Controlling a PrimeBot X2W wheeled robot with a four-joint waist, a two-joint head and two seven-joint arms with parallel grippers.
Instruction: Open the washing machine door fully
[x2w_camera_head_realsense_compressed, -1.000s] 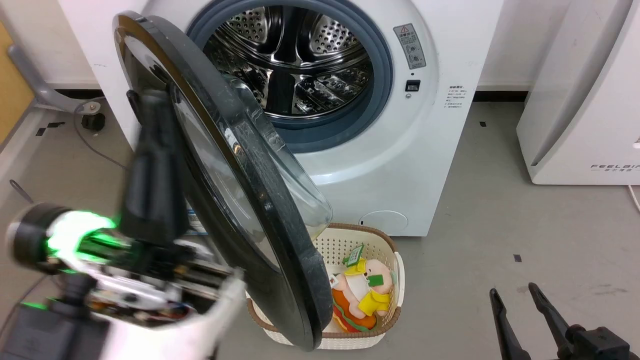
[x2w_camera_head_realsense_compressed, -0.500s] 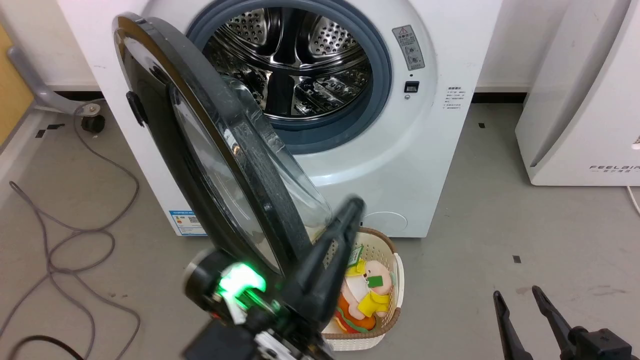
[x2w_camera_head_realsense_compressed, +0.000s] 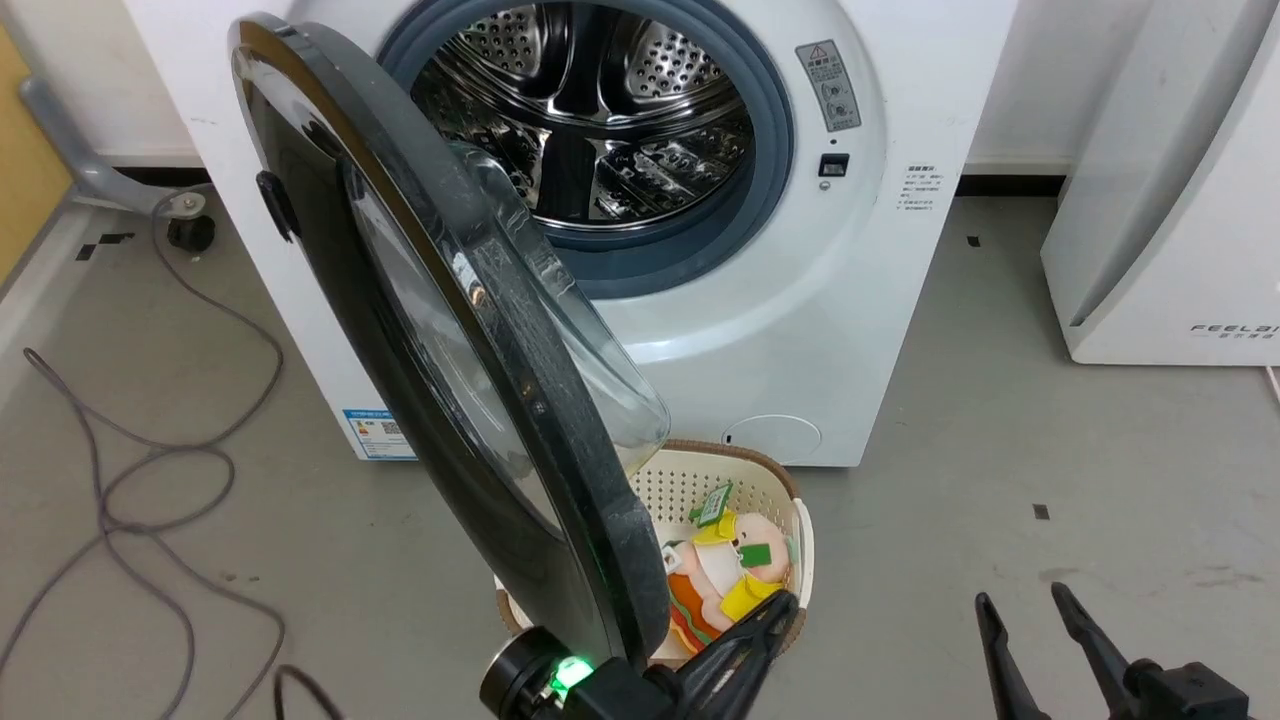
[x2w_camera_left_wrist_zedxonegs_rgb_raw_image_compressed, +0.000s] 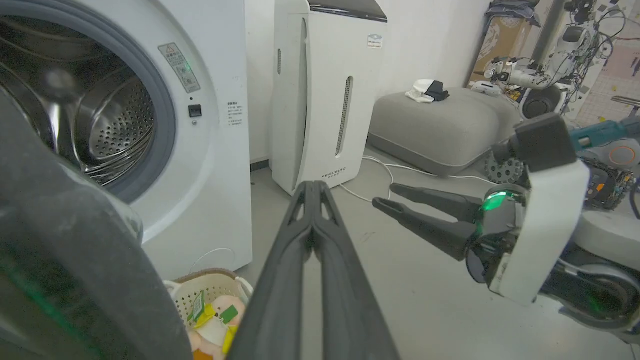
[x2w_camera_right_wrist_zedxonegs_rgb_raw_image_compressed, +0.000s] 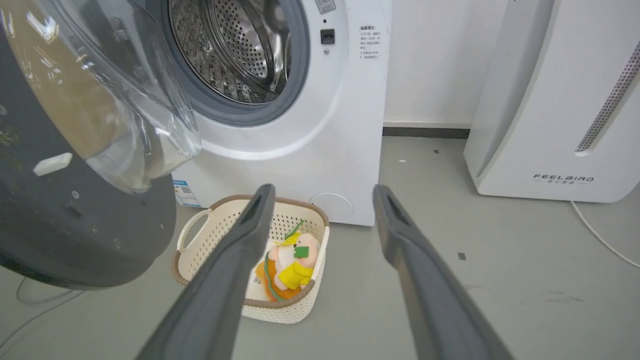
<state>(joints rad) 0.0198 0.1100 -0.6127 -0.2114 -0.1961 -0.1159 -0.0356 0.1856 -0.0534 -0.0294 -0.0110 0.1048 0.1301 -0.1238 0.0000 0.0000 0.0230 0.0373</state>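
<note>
Washing machine door (x2w_camera_head_realsense_compressed: 330, 280) seen swung partway out at left centre of head view, washing machine (x2w_camera_head_realsense_compressed: 800, 300) behind at top, left pincer (x2w_camera_left_wrist_zedxonegs_rgb_raw_image_compressed: 312, 190) clenched on nothing at bottom centre, just beside door's lower edge, right pincer (x2w_camera_right_wrist_zedxonegs_rgb_raw_image_compressed: 324, 192) released at lower right.

The door (x2w_camera_head_realsense_compressed: 450, 340) stands out from the left side of the washer (x2w_camera_head_realsense_compressed: 850, 300), its lower edge over the basket (x2w_camera_head_realsense_compressed: 690, 485) on the floor (x2w_camera_head_realsense_compressed: 1000, 450) before the washer. 1 toy (x2w_camera_head_realsense_compressed: 730, 580) lies in the basket. Another appliance (x2w_camera_head_realsense_compressed: 1160, 200) stands right of the washer; a cable (x2w_camera_head_realsense_compressed: 160, 448) lies on the floor left.
</note>
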